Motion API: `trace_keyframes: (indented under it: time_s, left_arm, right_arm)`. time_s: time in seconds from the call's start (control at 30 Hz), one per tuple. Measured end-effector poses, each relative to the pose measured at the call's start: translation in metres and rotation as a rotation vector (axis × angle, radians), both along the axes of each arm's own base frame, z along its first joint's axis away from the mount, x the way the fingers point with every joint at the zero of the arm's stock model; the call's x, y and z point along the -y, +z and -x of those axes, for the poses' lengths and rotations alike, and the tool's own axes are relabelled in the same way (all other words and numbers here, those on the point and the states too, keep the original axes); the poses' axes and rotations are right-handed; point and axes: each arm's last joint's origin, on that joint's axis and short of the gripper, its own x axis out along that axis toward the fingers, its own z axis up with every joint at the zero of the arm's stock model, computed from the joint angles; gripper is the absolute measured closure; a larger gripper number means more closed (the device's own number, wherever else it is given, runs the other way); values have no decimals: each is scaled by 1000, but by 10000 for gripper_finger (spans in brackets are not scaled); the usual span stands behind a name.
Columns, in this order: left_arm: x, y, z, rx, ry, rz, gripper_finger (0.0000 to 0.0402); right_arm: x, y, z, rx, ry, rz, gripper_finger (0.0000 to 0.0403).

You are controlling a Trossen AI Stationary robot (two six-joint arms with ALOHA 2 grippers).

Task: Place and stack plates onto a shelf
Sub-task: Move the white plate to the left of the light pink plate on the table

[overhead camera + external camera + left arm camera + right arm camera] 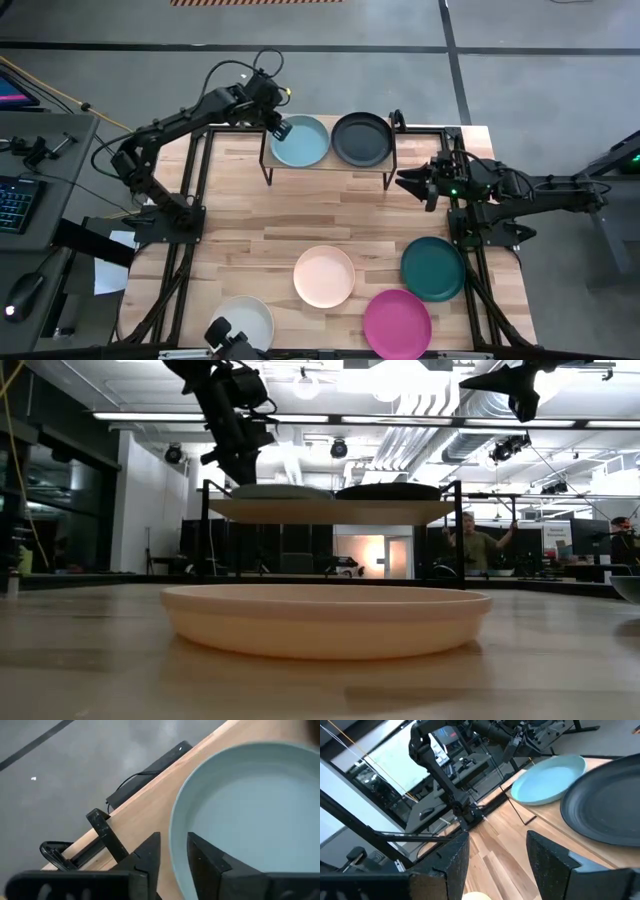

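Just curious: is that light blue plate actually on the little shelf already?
Yes. The light blue plate lies flat on the shelf beside the black plate.
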Motion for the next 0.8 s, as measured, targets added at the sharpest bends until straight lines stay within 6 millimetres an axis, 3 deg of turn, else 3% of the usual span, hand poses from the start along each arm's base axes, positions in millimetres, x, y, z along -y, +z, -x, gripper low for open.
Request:
trace_keyframes:
  time_s: [0.13, 0.23, 0.37, 0.53, 0.63, 0.8]
  left_arm:
    - [8, 27, 5, 149, -5, 12, 282]
    - [25, 54, 12, 312, -42, 40, 261]
    - [61, 85, 21, 457, -133, 34, 245]
    - [121, 113, 25, 577, -309, -9, 244]
    - [156, 115, 22, 672, -405, -56, 244]
    - [208, 90, 20, 827, -457, -85, 245]
  right_arm:
    - [0, 5, 0, 50, 1, 10, 224]
    - [0, 10, -1, 98, 2, 28, 224]
    - [0, 14, -1, 131, 6, 54, 224]
    - [-1, 14, -1, 136, 25, 50, 224]
    - [-1, 14, -1, 137, 46, 47, 224]
    - [-3, 14, -1, 138, 87, 46, 224]
